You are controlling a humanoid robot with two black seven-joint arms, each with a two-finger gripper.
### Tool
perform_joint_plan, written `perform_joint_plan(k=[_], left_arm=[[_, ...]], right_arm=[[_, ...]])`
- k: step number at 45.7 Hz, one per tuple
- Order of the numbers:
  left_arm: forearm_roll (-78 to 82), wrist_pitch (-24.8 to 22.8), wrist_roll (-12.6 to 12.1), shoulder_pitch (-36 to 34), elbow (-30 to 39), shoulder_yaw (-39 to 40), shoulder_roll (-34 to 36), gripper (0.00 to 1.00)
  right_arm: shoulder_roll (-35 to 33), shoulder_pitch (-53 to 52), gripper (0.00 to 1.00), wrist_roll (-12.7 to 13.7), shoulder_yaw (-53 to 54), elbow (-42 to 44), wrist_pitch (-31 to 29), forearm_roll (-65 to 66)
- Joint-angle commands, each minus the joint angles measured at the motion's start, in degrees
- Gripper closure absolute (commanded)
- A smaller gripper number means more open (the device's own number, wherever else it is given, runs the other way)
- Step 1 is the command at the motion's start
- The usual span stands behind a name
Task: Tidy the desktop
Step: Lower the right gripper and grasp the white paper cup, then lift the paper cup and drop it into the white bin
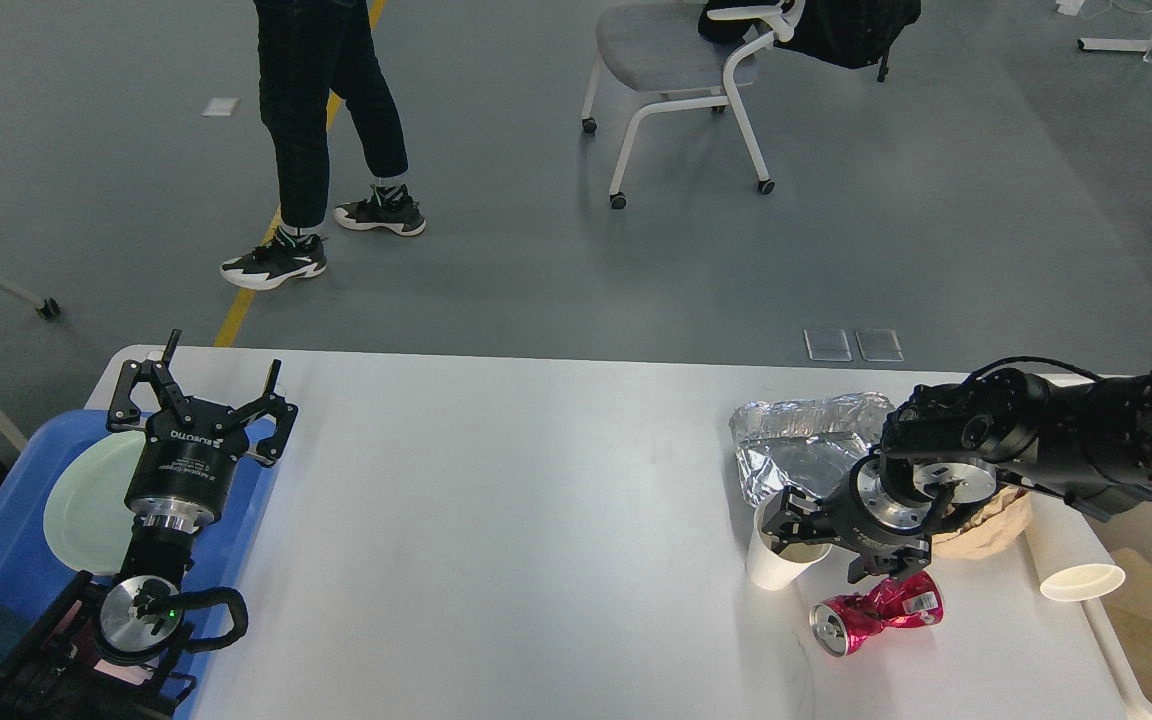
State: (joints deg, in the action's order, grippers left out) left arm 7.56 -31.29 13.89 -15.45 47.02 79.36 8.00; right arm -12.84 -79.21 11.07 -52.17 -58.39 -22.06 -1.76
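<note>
The white tabletop (536, 500) fills the lower middle of the view, wide and mostly bare at its centre. Nearest on its right part lies a crushed magenta drink can (876, 612) on its side. Just behind the can, the right claw (836, 550) hangs low over the tabletop; its fingers are dark and spread apart, one inside an upright white paper cup (771, 560) and the other outside it. Right of the can, a second white paper cup (1076, 572) lies tipped on its side, beside crumpled brown paper (986, 525). Behind the can sits a crumpled sheet of silver foil (806, 440). At the tabletop's left edge is a blue tray (6, 540) holding a pale green plate (86, 500); the left claw (201, 390) stands above it, fingers spread wide, holding nothing. Beyond the tabletop, a person's legs (326, 130) and a wheeled chair (681, 70) stand on the grey floor.
</note>
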Motion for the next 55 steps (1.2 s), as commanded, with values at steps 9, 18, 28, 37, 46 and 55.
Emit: perform_joint_plan(k=[9,18,28,37,46,55], left_arm=[[0.0,0.0,0.0,0.0,0.0,0.0,0.0,0.04],[0.0,0.0,0.0,0.0,0.0,0.0,0.0,0.04],[0.0,0.0,0.0,0.1,0.0,0.0,0.0,0.04],[0.0,0.0,0.0,0.0,0.0,0.0,0.0,0.04],[0.0,0.0,0.0,0.0,0.0,0.0,0.0,0.04],[0.0,0.0,0.0,0.1,0.0,0.0,0.0,0.04]], right_arm=[[0.0,0.4,1.0,0.0,0.3,0.2,0.1,-2.8],[0.0,1.2,1.0,0.0,0.4,0.0,0.7,-2.9],[0.3,0.5,1.0,-0.1,0.7,-0.8,0.7,-3.3],[-1.5,-5.9,1.0,-0.1,0.2,-4.1,-6.0,-5.7],[-3.3,-21.0,1.0,0.2,-5.7,-10.5,-12.9,-6.0],[-3.1,-40.9,1.0,0.0,-16.3,-19.3,-18.7,-6.0]])
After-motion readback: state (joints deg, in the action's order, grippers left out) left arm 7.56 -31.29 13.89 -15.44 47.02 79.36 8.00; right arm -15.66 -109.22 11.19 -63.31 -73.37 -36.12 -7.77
